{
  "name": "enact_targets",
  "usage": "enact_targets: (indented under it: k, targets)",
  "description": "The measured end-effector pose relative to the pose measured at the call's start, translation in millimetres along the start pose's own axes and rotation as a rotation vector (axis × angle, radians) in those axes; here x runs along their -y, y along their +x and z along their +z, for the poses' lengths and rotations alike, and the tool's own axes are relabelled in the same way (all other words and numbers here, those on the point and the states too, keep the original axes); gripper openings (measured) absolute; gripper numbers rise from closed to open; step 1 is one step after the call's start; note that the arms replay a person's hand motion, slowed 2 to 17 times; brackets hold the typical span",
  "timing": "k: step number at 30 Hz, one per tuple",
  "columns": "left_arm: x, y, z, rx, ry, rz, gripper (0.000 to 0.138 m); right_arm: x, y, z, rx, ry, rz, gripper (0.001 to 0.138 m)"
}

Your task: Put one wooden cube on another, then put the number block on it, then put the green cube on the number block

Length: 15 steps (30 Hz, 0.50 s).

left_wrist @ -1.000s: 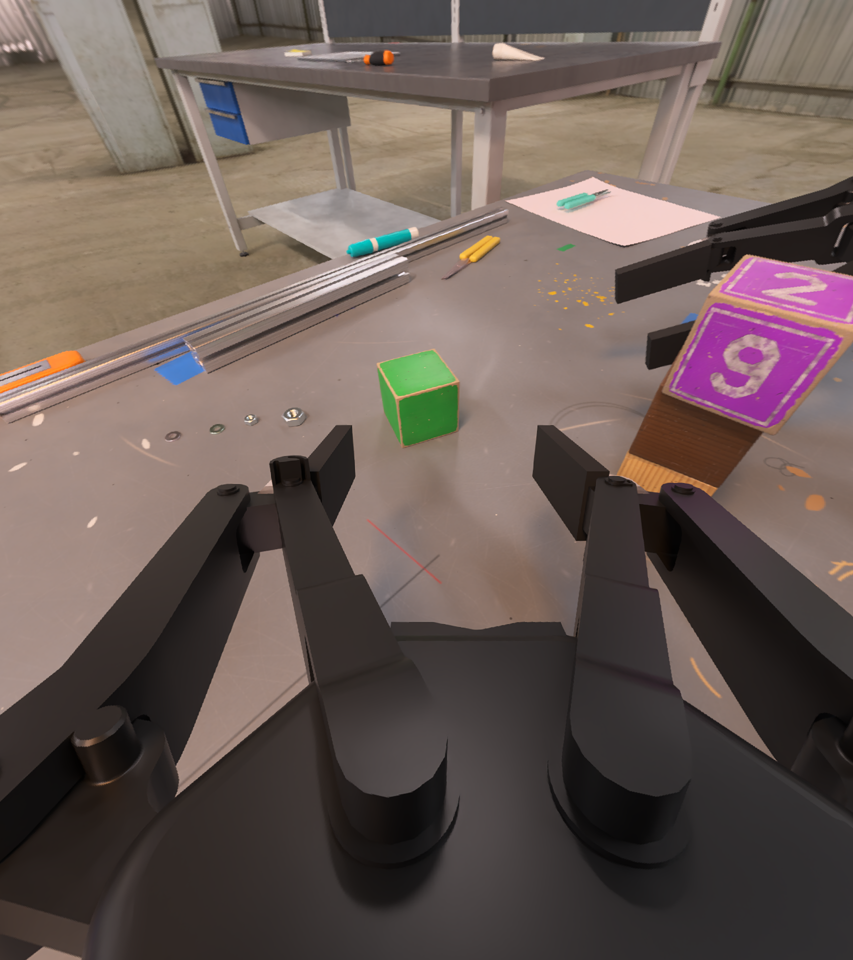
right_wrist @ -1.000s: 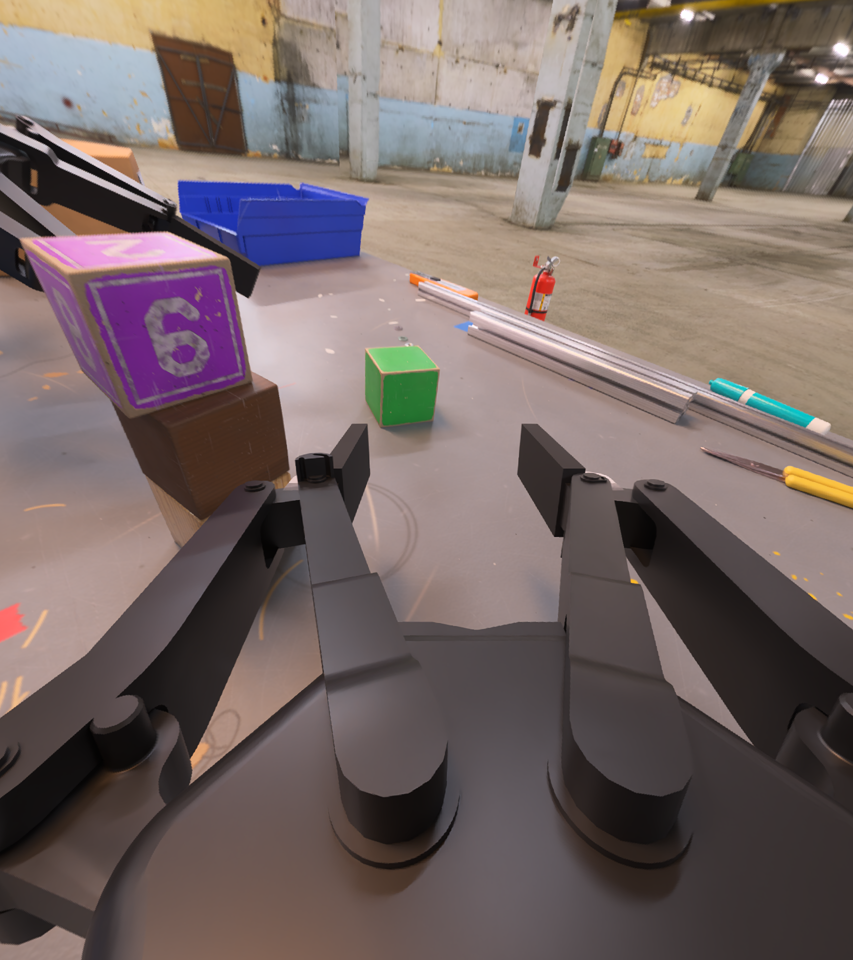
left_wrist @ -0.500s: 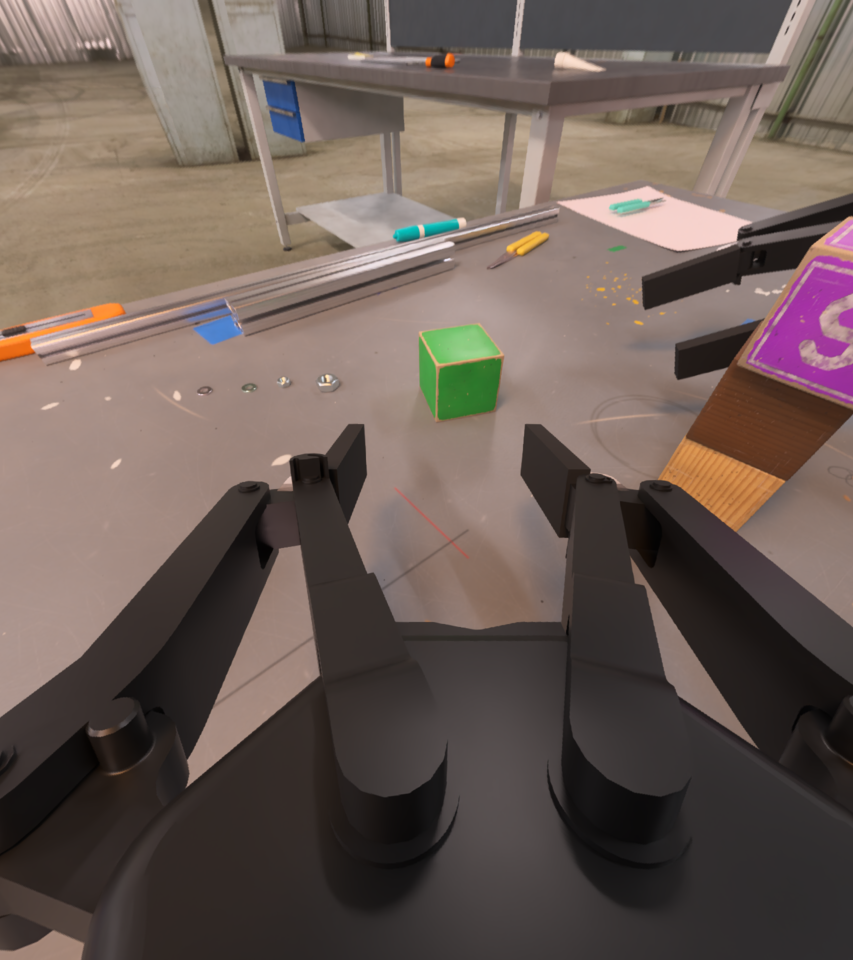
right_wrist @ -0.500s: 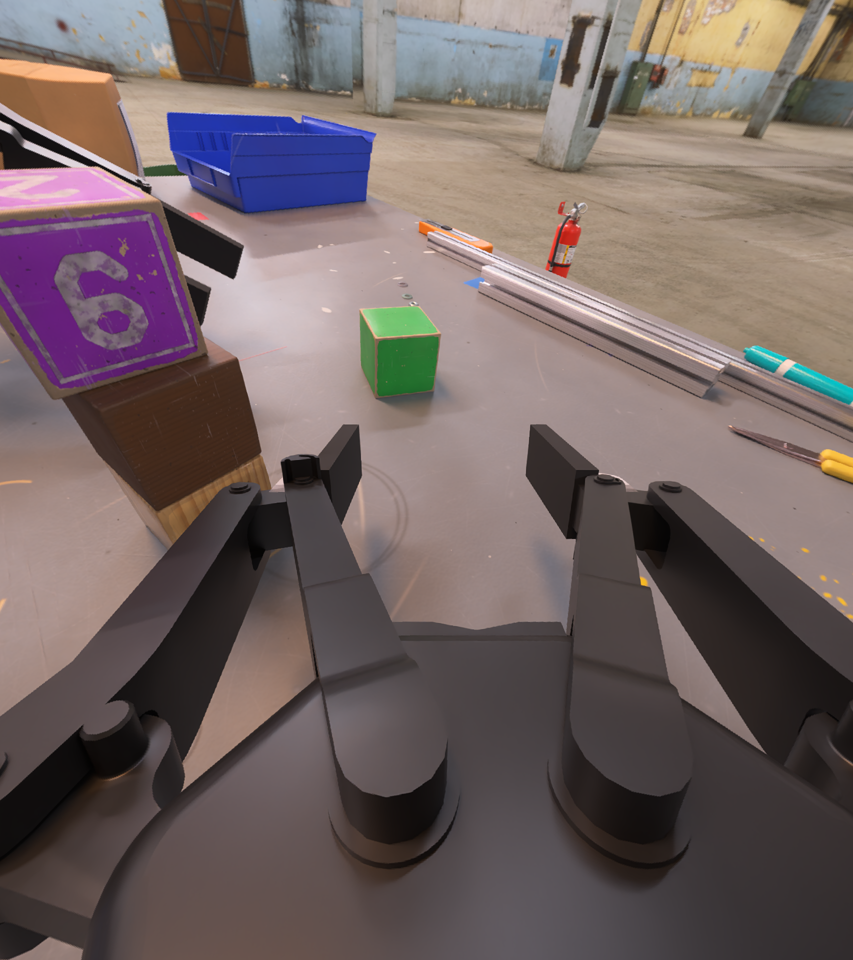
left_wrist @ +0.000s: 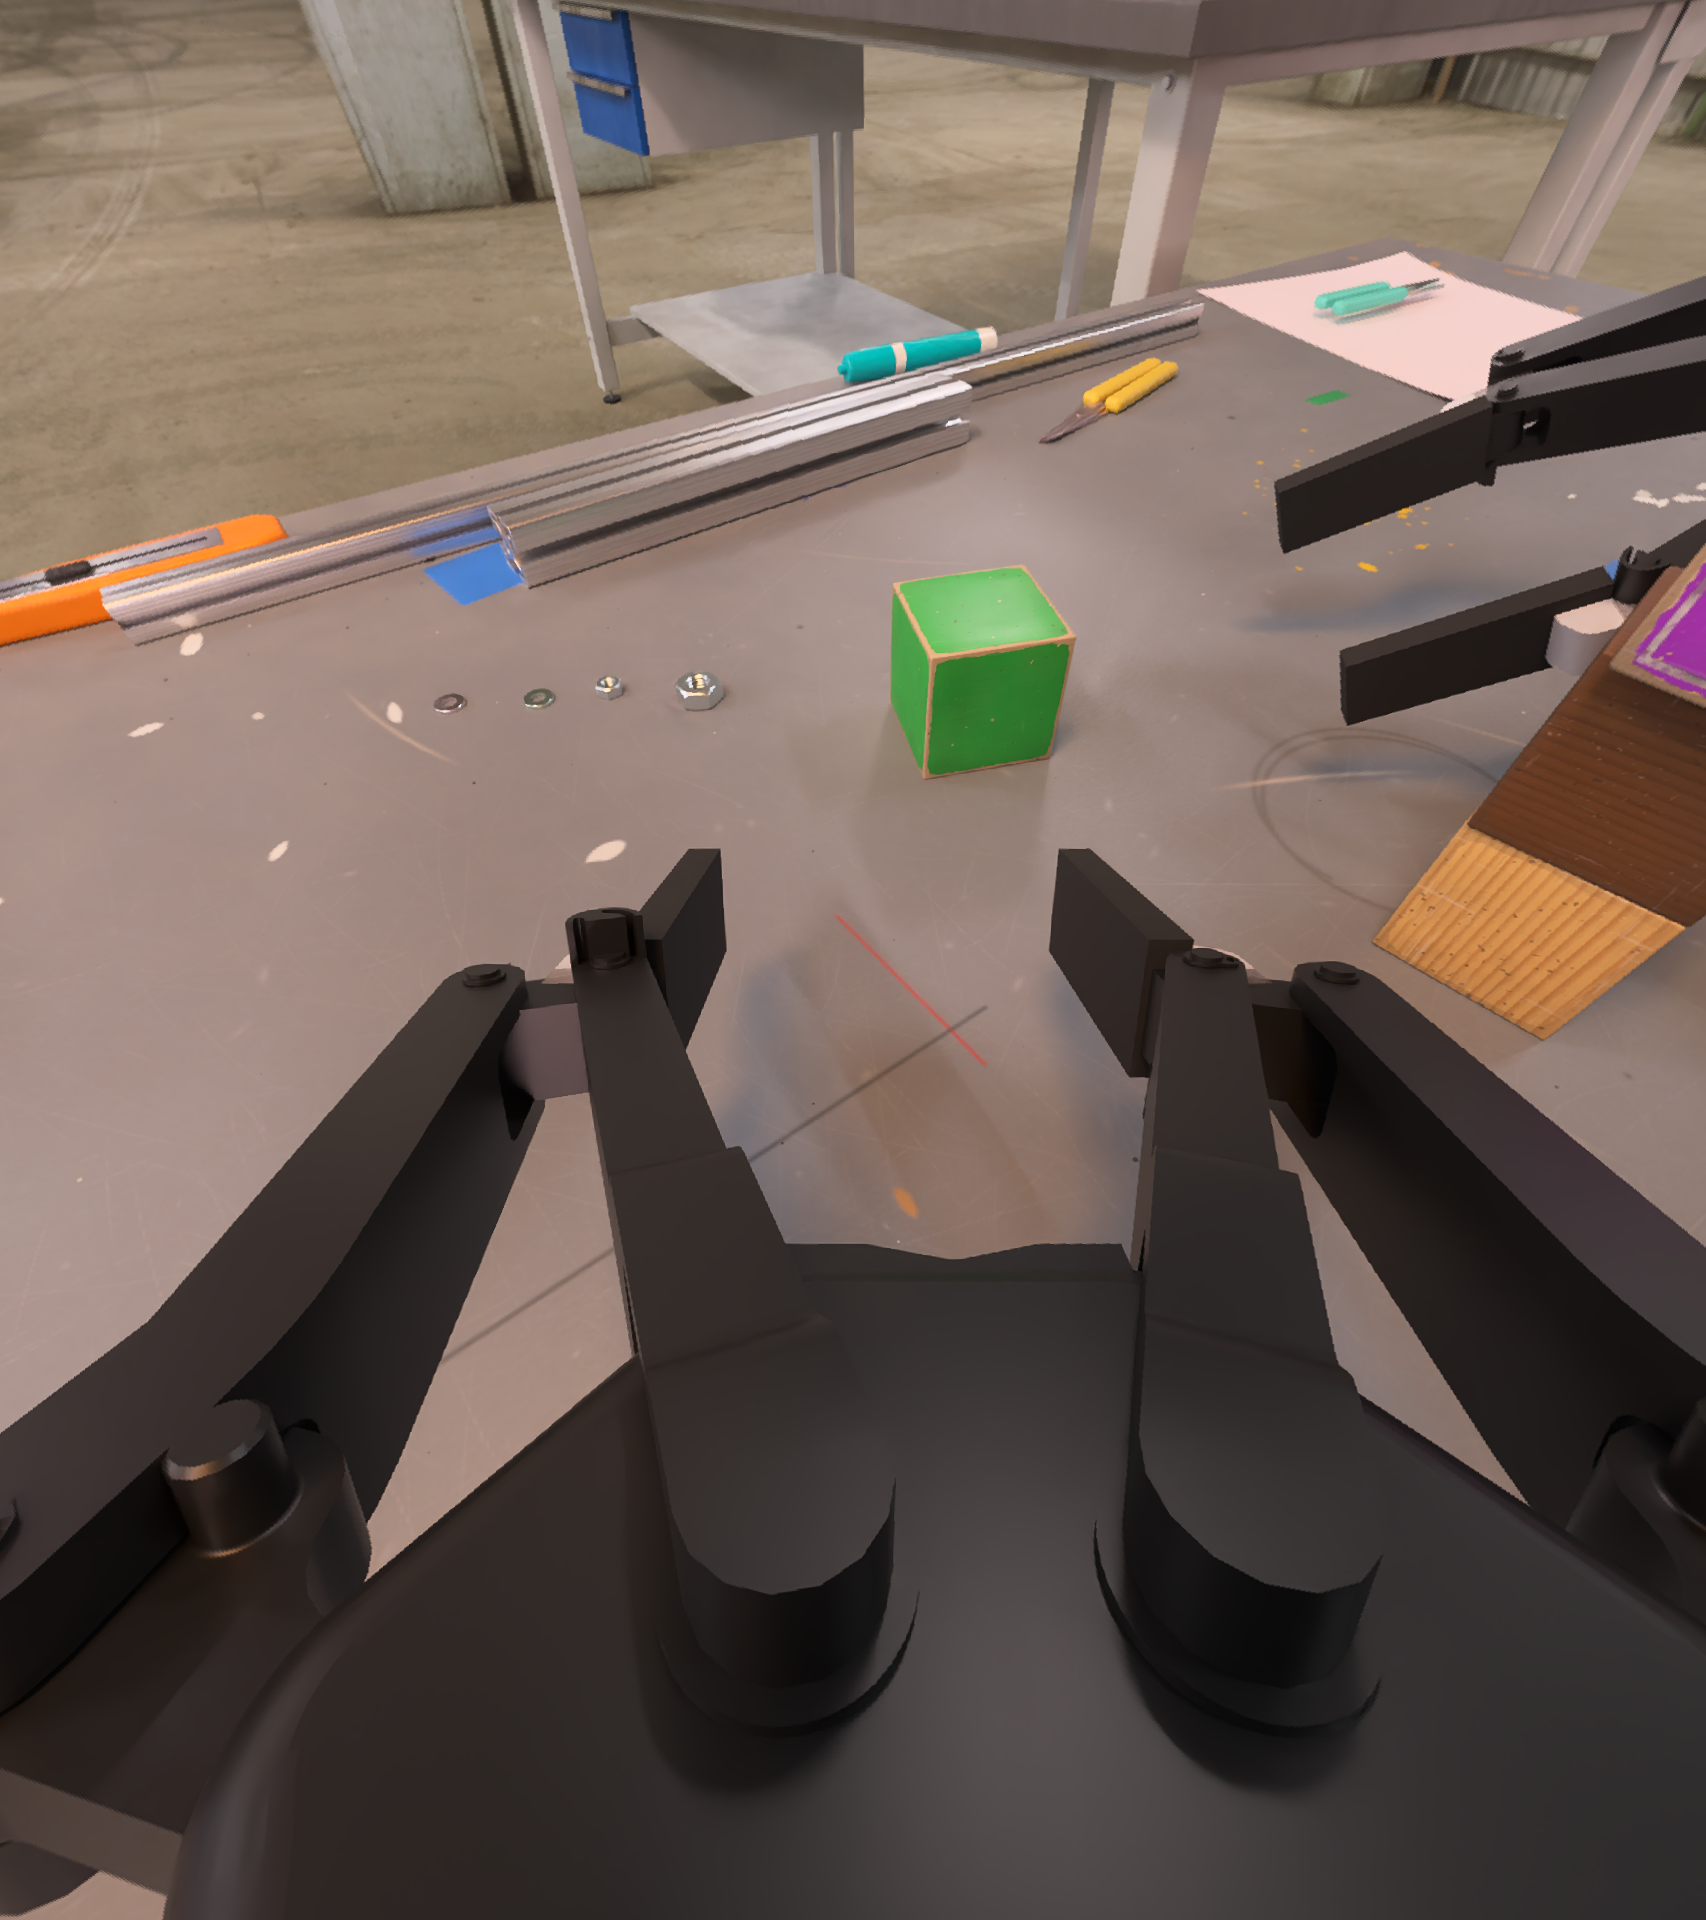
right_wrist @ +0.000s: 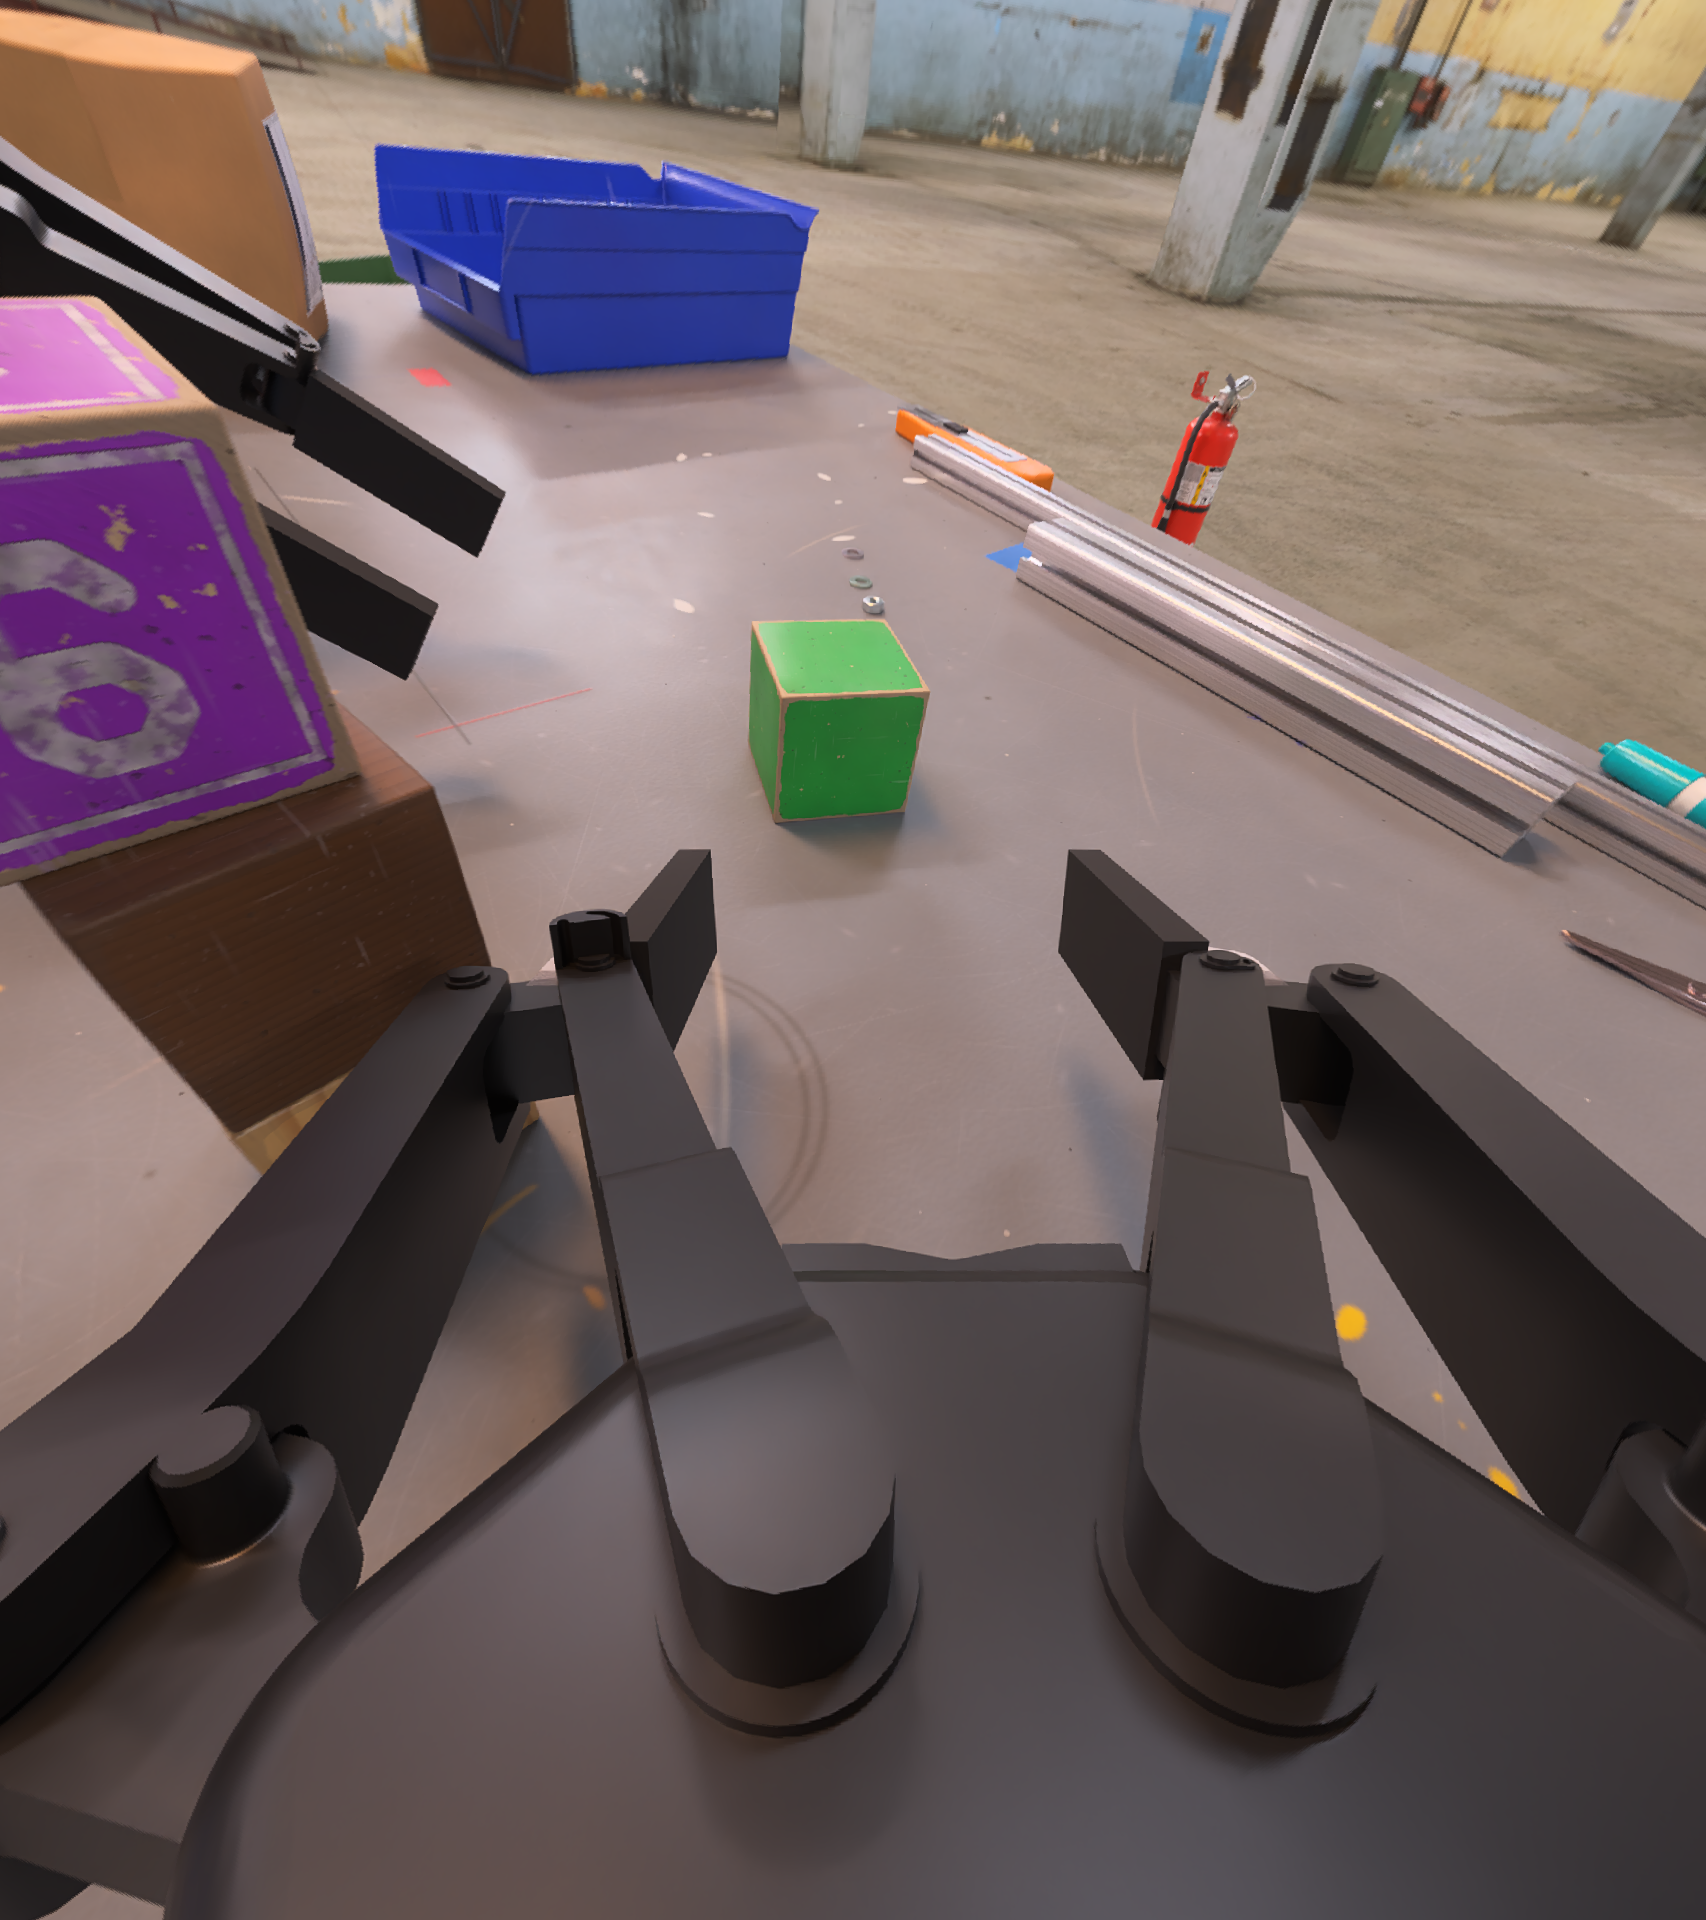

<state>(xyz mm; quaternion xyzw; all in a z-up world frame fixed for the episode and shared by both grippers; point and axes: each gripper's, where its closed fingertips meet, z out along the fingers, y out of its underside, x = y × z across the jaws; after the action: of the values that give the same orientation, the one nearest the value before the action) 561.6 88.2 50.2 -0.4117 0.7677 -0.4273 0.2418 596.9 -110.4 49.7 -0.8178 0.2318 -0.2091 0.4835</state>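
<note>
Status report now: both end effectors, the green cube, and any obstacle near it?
Left end effector open, empty. Right end effector open, empty. Green painted wooden cube alone on grey table, not yet stacked. Path to it clear.

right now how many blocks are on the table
4: the green cube sits alone mid-table; the purple number block tops a dark wooden cube stacked on a light wooden cube. Others may be hidden.

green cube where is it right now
The green cube sits alone on the grey table, centred in both wrist views just ahead of each open gripper, between the aluminium rails and the stack topped by the number block.
</note>
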Motion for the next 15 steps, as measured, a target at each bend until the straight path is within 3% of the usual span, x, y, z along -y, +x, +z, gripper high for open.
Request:
enact_targets:
  k: [8,15]
  targets:
    - [-6.1,-9.4,4.5,0.056,-0.041,0.017,0.087,2.6,1.1,23.7,0.017,-0.050,-0.014,0.089]
    - [-11.0,-18.2,3.9,0.118,-0.074,0.029,0.087,13.4,-1.0,40.6,0.058,-0.038,0.019,0.088]
